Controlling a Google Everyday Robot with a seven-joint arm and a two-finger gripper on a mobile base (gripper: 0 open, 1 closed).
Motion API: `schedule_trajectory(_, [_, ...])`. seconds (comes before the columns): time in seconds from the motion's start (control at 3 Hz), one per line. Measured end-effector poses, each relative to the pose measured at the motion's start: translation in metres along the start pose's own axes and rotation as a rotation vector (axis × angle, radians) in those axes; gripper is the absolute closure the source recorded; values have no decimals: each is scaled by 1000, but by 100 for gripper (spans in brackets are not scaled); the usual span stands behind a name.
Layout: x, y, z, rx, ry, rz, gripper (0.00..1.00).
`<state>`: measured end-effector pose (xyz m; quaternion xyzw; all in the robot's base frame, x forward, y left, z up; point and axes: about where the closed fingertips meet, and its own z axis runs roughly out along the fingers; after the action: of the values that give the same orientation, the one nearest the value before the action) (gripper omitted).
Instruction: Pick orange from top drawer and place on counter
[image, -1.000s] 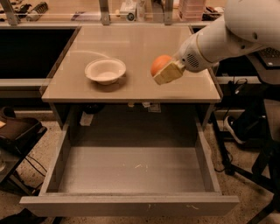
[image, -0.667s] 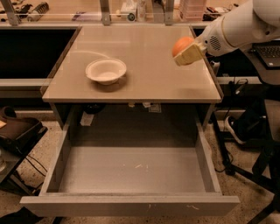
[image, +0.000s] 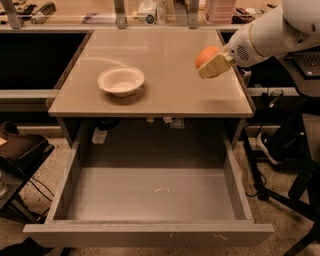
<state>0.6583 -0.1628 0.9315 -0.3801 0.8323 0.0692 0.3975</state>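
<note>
Farther right now, orange (image: 205, 55) in tool's (image: 213, 63) grip near counter's (image: 165, 97) right edge

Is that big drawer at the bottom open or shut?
Open: the top drawer is pulled out, its bare grey bottom showing. The gripper holds the orange above the counter.

White bowl (image: 121, 80) upright, left of centre; laptop (image: 306, 60) far right; dark bag (image: 22, 149) low left.
</note>
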Motion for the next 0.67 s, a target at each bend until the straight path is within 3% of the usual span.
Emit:
schedule_trajectory(0.33, [45, -12, 52, -21, 58, 73, 100])
schedule_trajectory(0.67, [74, -19, 92, -36, 95, 120, 100])
